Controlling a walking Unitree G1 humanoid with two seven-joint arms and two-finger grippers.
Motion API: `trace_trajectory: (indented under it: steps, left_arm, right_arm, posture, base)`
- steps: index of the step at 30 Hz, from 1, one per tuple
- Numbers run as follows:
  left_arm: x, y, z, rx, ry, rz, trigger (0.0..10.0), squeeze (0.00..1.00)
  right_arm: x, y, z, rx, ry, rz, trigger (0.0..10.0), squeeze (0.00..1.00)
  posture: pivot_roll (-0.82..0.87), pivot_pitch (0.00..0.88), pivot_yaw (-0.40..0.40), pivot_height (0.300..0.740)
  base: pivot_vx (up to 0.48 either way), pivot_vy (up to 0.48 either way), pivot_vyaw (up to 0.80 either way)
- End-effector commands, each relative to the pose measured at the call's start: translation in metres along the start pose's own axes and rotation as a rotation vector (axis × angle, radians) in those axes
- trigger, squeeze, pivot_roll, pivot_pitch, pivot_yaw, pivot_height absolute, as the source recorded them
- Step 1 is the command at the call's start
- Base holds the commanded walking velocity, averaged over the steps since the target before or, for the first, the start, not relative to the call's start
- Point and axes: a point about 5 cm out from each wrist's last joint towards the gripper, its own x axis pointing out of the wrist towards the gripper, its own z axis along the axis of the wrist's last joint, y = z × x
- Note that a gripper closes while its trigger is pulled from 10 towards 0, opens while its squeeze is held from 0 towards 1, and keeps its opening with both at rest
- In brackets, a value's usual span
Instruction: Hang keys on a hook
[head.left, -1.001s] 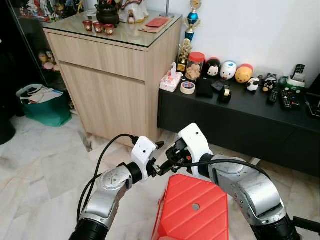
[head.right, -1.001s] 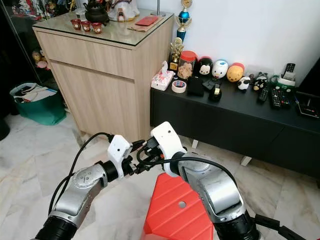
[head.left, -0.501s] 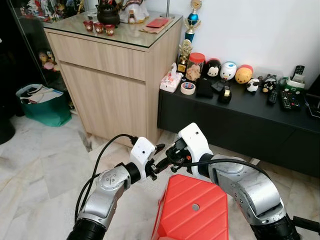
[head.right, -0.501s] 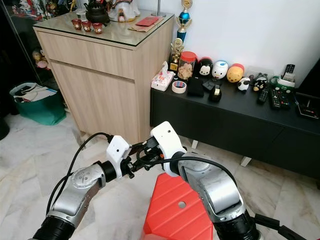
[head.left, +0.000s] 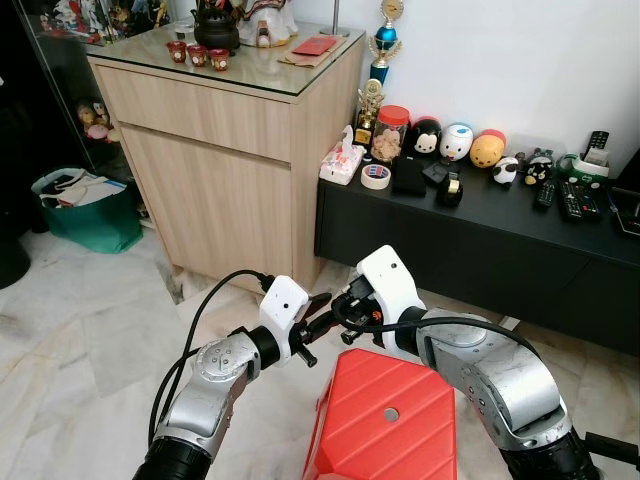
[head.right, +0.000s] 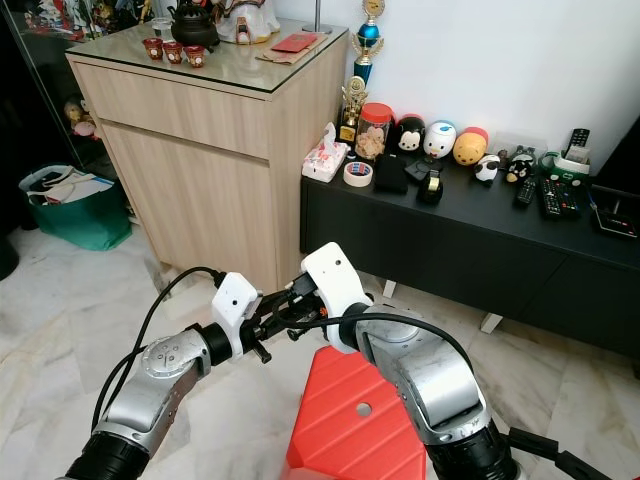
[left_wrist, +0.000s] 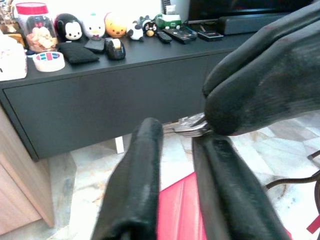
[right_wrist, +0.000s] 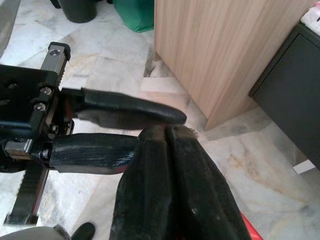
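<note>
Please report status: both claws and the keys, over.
Right claw shut on keys. Left claw open around them, above red stool. No hook seen.

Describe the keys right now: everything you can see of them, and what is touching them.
Little of the keys shows: a small silvery metal bunch, sticking out sideways from between the closed fingers of the right hand. The left hand has its fingers open around that spot, one finger right under the metal, possibly touching. The bunch hangs in the air above the red stool. Number of keys and ring cannot be told.
</note>
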Motion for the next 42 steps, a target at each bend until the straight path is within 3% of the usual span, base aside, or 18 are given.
trace_trajectory:
  steps: [1, 2, 3, 4, 9, 10, 11, 26, 27, 28, 42]
  left_arm:
    - [0.003, 0.001, 0.007, 0.019, -0.023, -0.002, 0.0, 0.00]
    - [0.003, 0.001, 0.007, 0.018, -0.026, -0.002, 0.0, 0.00]
    - [0.003, 0.001, 0.008, 0.017, -0.028, -0.003, 1.6, 0.00]
    - [0.003, 0.001, 0.008, 0.027, -0.025, -0.006, 10.0, 0.00]
    - [0.001, -0.002, 0.007, 0.054, -0.009, -0.041, 10.0, 0.00]
    - [0.001, -0.003, 0.007, 0.052, -0.008, -0.049, 10.0, 0.16]
    - [0.000, -0.004, 0.006, 0.048, -0.006, -0.056, 10.0, 1.00]
    - [-0.006, -0.009, 0.008, 0.120, 0.007, -0.116, 10.0, 1.00]
    - [-0.006, -0.009, 0.007, 0.123, 0.010, -0.115, 10.0, 0.76]
    - [-0.006, -0.009, 0.007, 0.130, 0.016, -0.115, 10.0, 0.00]
    - [0.002, -0.004, 0.012, 0.088, -0.026, -0.047, 10.0, 0.00]
  right_arm:
    - [-0.002, -0.002, 0.005, 0.002, -0.013, -0.004, 10.0, 0.00]
    - [-0.002, -0.002, 0.005, 0.002, -0.013, -0.004, 10.0, 0.00]
    - [-0.002, -0.002, 0.005, 0.002, -0.013, -0.004, 10.0, 0.00]
    - [-0.002, -0.002, 0.005, 0.002, -0.013, -0.004, 10.0, 0.00]
    - [-0.002, -0.005, 0.006, -0.001, -0.016, -0.015, 10.0, 0.00]
    - [-0.002, -0.006, 0.006, -0.002, -0.017, -0.019, 10.0, 0.00]
    - [-0.003, -0.007, 0.007, -0.003, -0.018, -0.022, 10.0, 0.00]
    - [-0.004, -0.015, 0.013, -0.030, -0.023, -0.040, 10.0, 0.00]
    - [-0.004, -0.015, 0.013, -0.030, -0.023, -0.039, 10.0, 0.00]
    - [-0.003, -0.015, 0.013, -0.031, -0.022, -0.037, 10.0, 0.00]
    - [-0.002, -0.011, 0.012, -0.031, -0.019, -0.020, 10.0, 0.00]
  posture:
    - [0.04, 0.000, -0.100, 0.740]
    - [0.04, 0.000, -0.100, 0.740]
    - [0.04, 0.000, -0.100, 0.740]
    - [0.04, 0.000, -0.100, 0.740]
    - [0.04, 0.000, -0.101, 0.740]
    - [0.04, 0.000, -0.101, 0.740]
    - [0.04, 0.000, -0.101, 0.740]
    - [0.04, 0.000, -0.108, 0.740]
    - [0.04, 0.000, -0.108, 0.740]
    - [0.04, 0.000, -0.108, 0.740]
    - [0.04, 0.000, -0.110, 0.740]
  base:
    - [0.000, 0.000, 0.00]
    - [0.000, 0.000, 0.00]
    - [0.000, 0.000, 0.00]
    - [0.000, 0.000, 0.00]
    - [0.000, 0.000, 0.00]
    - [0.000, 0.000, 0.00]
    - [0.000, 0.000, 0.00]
    - [0.000, 0.000, 0.00]
    - [0.000, 0.000, 0.00]
    - [0.000, 0.000, 0.00]
    - [0.000, 0.000, 0.00]
